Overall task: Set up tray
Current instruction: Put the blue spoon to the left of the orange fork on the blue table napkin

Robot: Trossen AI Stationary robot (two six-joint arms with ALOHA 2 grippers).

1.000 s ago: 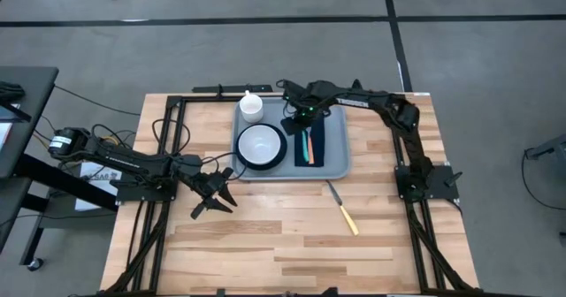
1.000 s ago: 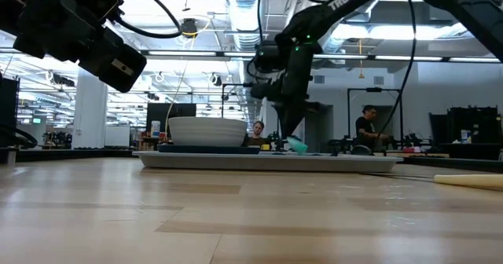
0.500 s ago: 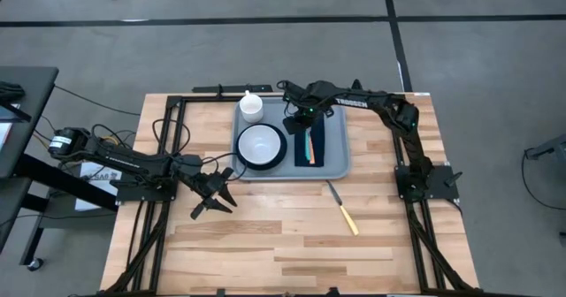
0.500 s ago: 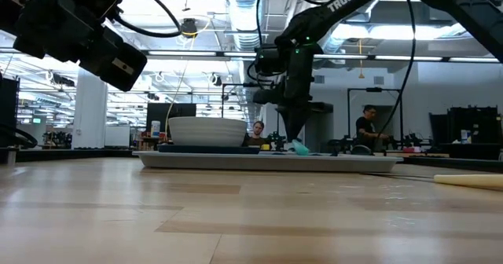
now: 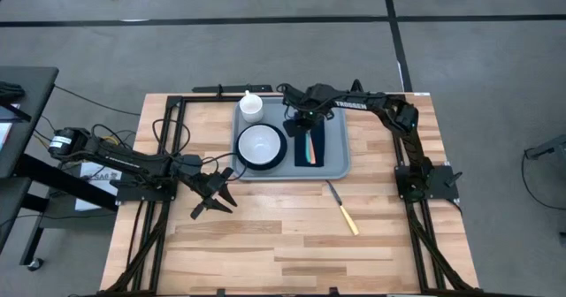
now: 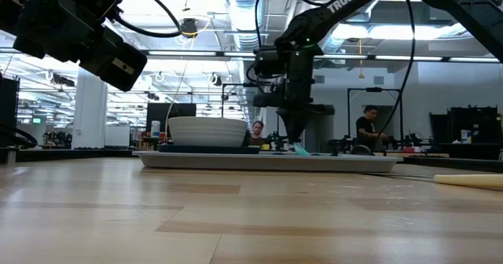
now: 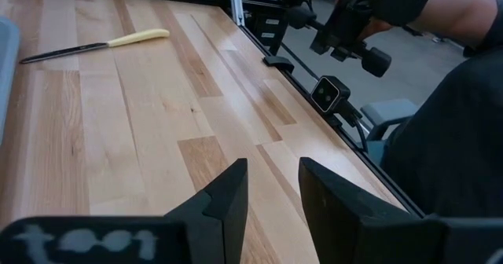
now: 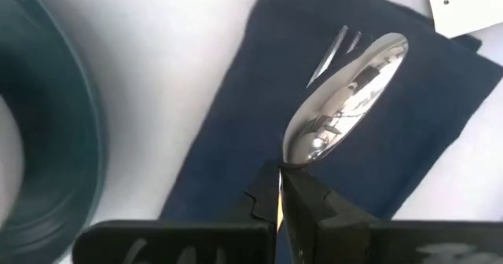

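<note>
The light blue-grey tray (image 5: 340, 168) lies at the table's far middle. It holds a white bowl (image 5: 259, 144) on a dark teal plate (image 8: 47, 138), a white cup (image 5: 251, 107) and a navy napkin (image 8: 236, 115). On the napkin a fork lies with its tines (image 8: 333, 44) showing. My right gripper (image 8: 280, 187) stands over the napkin, pointing down, shut on a spoon (image 8: 346, 99). My left gripper (image 7: 271, 192) hovers open over the table's left part, nothing between its fingers. My right gripper pinches the spoon's neck (image 8: 288, 159), just behind the bowl, between its two fingertips. The fingers come from above, pointing down. The spoon's bowl lies out over the napkin beside the fork tines. Its teal handle end (image 6: 301, 148) sits low over the tray; whether it touches cannot be told.
A knife with a yellow handle (image 5: 343, 207) lies on the bare wood near the tray's front right corner. A white paper label (image 8: 465, 3) lies past the napkin. Black frame rails run along the table's left and right edges. People show in the room behind.
My right gripper has rolled a little at the wrist over the napkin while staying shut on the spoon. The spoon's teal handle end has sunk slightly toward the tray.
</note>
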